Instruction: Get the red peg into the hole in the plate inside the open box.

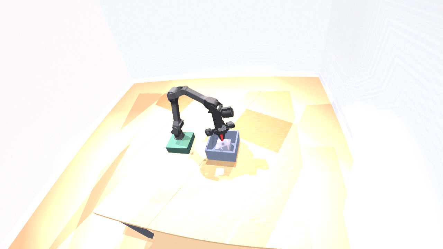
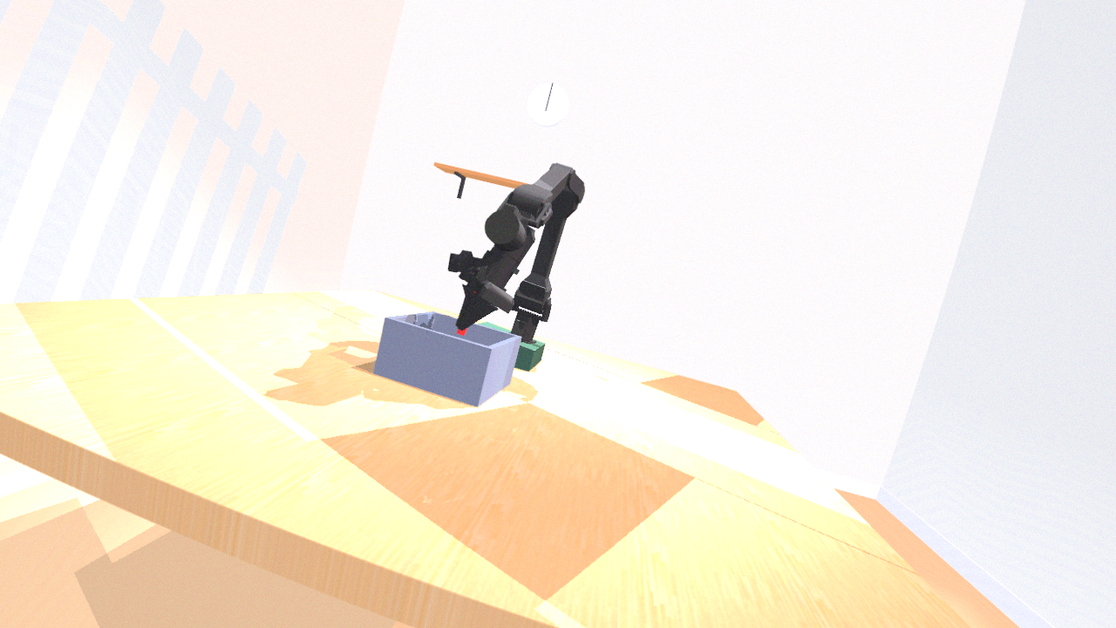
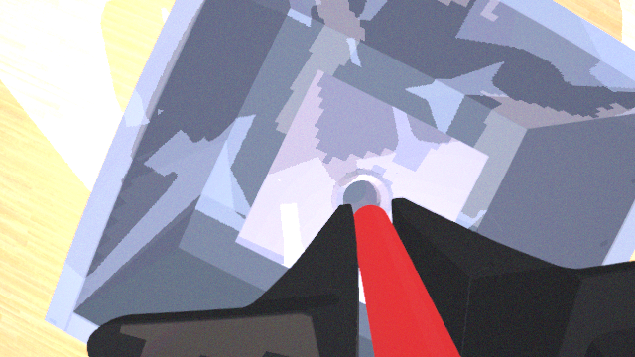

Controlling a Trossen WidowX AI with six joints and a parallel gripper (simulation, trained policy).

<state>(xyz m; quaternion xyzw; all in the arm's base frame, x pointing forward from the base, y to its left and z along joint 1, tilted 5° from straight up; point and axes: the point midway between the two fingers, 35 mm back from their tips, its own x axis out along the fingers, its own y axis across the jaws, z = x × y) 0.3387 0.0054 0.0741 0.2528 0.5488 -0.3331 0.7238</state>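
My gripper [image 1: 222,139] [image 2: 461,327] [image 3: 371,213] is shut on the red peg [image 1: 221,137] [image 2: 461,331] [image 3: 397,293]. The peg's lower end sticks out just past the fingertips. It is over the open blue-grey box [image 1: 221,156] [image 2: 432,360] [image 3: 111,124], at about rim height in the exterior view. The pale plate [image 1: 218,146] [image 3: 437,174] lies at the bottom of the box. In the wrist view the round hole [image 3: 360,193] shows just beyond the peg's tip, partly overlapped by it. The exact gap between tip and plate cannot be told.
The green base block [image 1: 179,144] [image 2: 529,355] carries the arm and stands beside the box. The box walls surround the plate on all sides. The wooden table [image 1: 186,198] [image 2: 514,484] bears both, and its front edge shows in the top and exterior views.
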